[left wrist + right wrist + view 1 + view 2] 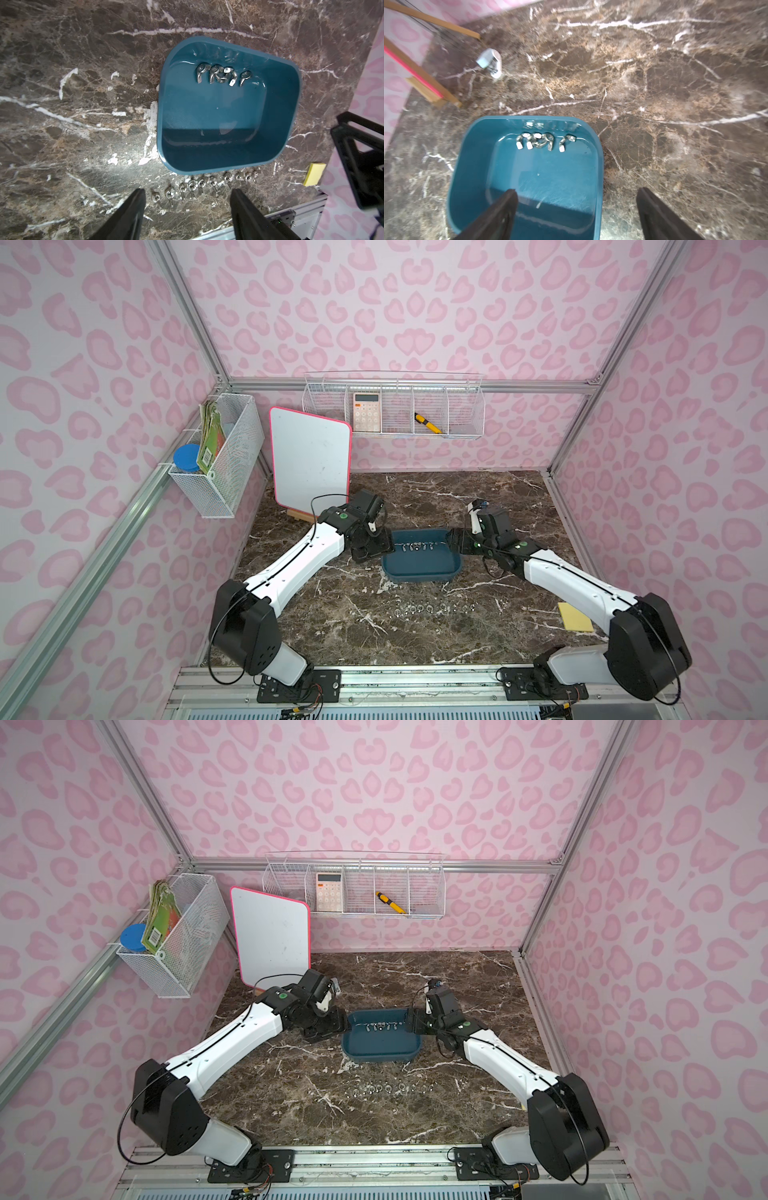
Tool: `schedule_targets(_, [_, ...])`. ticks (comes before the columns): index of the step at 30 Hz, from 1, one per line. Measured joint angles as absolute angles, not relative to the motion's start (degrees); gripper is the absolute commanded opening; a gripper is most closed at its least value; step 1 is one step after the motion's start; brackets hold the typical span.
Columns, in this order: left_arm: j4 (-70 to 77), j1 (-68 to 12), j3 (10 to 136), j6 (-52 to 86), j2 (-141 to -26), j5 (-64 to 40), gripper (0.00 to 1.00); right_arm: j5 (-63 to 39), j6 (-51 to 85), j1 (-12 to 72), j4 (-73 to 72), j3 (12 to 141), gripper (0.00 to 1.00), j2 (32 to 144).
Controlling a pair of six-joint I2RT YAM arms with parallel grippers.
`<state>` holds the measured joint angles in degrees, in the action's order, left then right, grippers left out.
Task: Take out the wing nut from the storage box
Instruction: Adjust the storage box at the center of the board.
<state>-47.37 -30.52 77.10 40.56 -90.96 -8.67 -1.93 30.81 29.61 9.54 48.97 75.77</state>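
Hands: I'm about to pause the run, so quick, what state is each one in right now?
Left hand: open, holding nothing.
Right hand: open, holding nothing.

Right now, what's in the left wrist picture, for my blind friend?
A teal box on a marble table holds wing nuts along one wall. More nuts lie in a row outside it, in front of the open left end effector.

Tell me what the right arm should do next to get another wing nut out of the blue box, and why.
Probably lower the right gripper onto the end wing nut: its jaws are open and empty at the storage box's end, and that nut lies slightly apart from the others, leaving room.
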Motion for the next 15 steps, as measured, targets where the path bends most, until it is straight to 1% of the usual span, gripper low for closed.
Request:
schedule_targets(2, [-47.24, -31.46, 78.98, 39.68, -94.04, -7.01, 0.57, -2.07, 31.48, 29.61, 8.67, 47.42, 0.98, 73.25])
schedule_targets(4, [-46.78, -32.1, 80.68, 38.52, -97.23, -5.78, 0.55, -2.26, 31.97, 29.54, 8.36, 46.0, 0.98, 71.22])
schedule_targets(5, [-46.44, -32.29, 81.43, 38.04, -98.91, -5.23, 0.51, -2.26, 32.58, 29.54, 8.29, 45.36, 0.98, 70.41])
schedule_targets(10, [-44.62, -32.32, 84.86, 35.57, -105.69, -3.01, 0.5, -3.03, 34.5, 29.54, 7.68, 42.87, 0.98, 67.53])
schedule_targets(15, [-41.5, -32.4, 85.89, 32.77, -109.25, -1.89, 0.48, -3.29, 35.42, 29.54, 7.51, 41.58, 0.98, 64.97])
